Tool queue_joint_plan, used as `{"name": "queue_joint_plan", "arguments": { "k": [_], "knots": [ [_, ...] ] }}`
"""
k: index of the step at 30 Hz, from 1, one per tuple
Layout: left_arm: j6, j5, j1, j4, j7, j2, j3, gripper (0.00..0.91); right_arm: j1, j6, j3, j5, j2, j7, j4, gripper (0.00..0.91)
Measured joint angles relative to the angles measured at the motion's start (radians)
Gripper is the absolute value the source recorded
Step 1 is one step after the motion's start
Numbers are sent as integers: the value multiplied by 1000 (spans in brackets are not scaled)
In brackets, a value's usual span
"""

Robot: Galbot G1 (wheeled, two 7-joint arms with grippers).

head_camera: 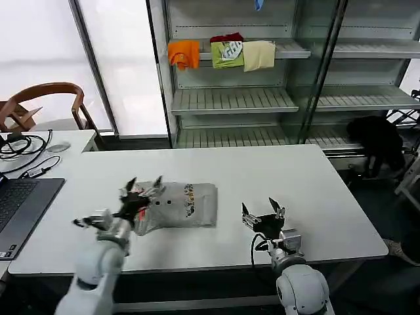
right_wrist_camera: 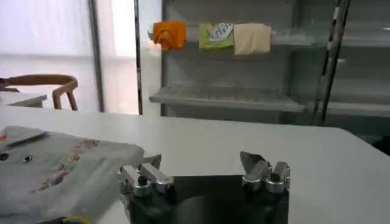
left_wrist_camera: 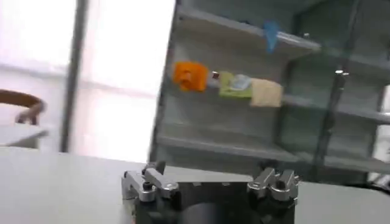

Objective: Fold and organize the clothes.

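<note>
1. Fingers of the left gripper point(head_camera: 144, 184) are standing spread apart with nothing between them, moving fast well above the near-left end of the T-shirt point(head_camera: 180, 205); from its own wrist camera the left gripper point(left_wrist_camera: 211, 181) is showing both pads parted and empty, pointing out toward the shelving.
2. Right gripper point(head_camera: 262, 211) is hovering low above the bare white table point(head_camera: 315, 197), beside the shirt on its right and apart from it, its fingers likewise splayed and holding nothing; the right wrist view is showing the same gripper point(right_wrist_camera: 204, 173) with its tips wide.
3. Light grey T-shirt point(right_wrist_camera: 55, 167) is lying folded into a compact rectangle about midway between the front and back edges of the table, left of centre, with its small multicolour print facing up.
4. Behind the table, a metal shelf unit point(head_camera: 236, 98) is carrying an orange cloth point(head_camera: 184, 54), a green cloth point(head_camera: 227, 54) and a cream cloth point(head_camera: 260, 55) side by side on one shelf.
5. At the left edge of the head view, a laptop point(head_camera: 20, 210) is sitting open on the desk beside the table, with cables point(head_camera: 23, 147) behind it.
</note>
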Motion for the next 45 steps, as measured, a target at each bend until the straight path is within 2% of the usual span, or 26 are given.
{"name": "queue_joint_plan", "arguments": {
  "k": [4,10,28,45],
  "knots": [
    [-7,-58,56,9,24,73,-108,907,3,-1,-3,-10,0,6,-11,907],
    [-9,-122,137,8,43,124,-195,907,0,-14,-5,-9,2,30,-20,907],
    [31,-208,244,-53,50,115,-271,907,-53,-15,19,-48,-31,17,33,907],
    [41,-230,290,-72,46,119,-297,907,-86,14,38,-59,-57,-17,68,907]
  ]
}}
